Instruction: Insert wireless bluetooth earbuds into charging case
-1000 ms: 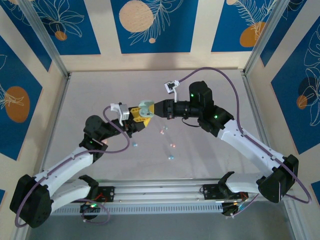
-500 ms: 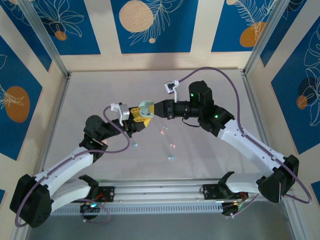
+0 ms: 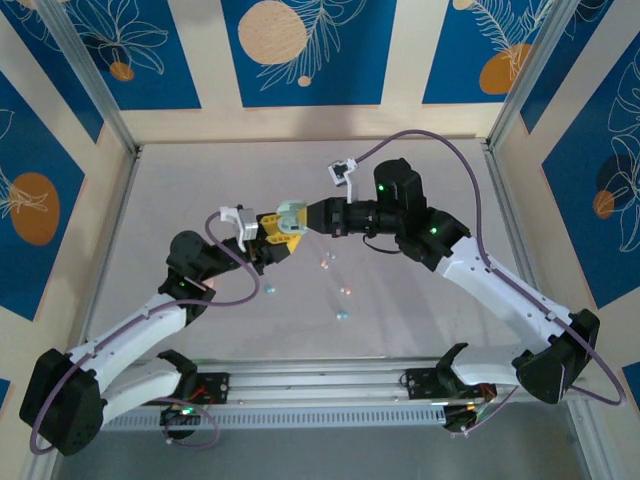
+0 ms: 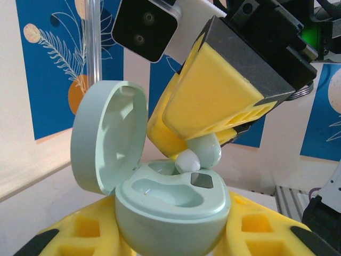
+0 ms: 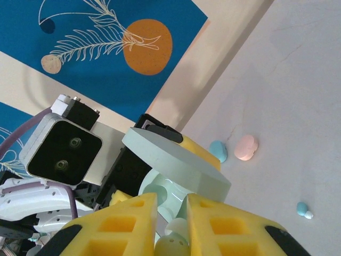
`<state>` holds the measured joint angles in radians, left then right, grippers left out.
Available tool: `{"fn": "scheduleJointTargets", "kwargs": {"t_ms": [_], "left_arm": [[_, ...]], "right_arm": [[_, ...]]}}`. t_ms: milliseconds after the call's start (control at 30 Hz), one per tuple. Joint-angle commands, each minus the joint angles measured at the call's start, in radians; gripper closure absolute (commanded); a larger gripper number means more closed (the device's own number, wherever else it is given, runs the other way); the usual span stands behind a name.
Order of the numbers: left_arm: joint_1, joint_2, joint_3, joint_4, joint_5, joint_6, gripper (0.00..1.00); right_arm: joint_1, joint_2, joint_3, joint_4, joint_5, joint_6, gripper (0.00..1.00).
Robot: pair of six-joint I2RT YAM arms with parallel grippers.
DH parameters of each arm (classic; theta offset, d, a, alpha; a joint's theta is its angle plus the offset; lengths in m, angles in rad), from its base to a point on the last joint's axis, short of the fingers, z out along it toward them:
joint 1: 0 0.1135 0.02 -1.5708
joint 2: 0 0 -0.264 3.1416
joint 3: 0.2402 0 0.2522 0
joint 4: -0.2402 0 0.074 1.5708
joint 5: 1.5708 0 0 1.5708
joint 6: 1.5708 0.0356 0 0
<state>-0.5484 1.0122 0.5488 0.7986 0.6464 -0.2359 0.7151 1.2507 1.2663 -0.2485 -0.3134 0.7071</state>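
Looking L to R: my left gripper [image 3: 270, 236] is clamped on the base of the mint case [image 4: 173, 205], fingers tight against both sides. It holds the case up off the table [image 3: 200, 180] w/ the lid [image 4: 106, 133] swung open. From the right, my right gripper [image 5: 171, 216] has its fingers pinched nearly together on a mint bud [image 4: 205, 149]. The bud's pale tip sits at the rim of a socket in the case; can't tell if it's seated. Loose buds lie on the table below: a blue bud [image 3: 268, 290], a pink bud [image 3: 325, 262], a second pink one [image 3: 346, 290], and another blue one [image 3: 341, 314] nearest me.
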Motion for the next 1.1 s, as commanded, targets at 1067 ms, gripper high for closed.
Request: {"fn": "scheduleJointTargets", "kwargs": {"t_ms": [1067], "left_arm": [[-0.019,0.019,-0.024,0.099,-0.017,-0.034,0.7]], "right_arm": [[0.047,0.009,0.119,-0.163,0.155,-0.043,0.57]]}}
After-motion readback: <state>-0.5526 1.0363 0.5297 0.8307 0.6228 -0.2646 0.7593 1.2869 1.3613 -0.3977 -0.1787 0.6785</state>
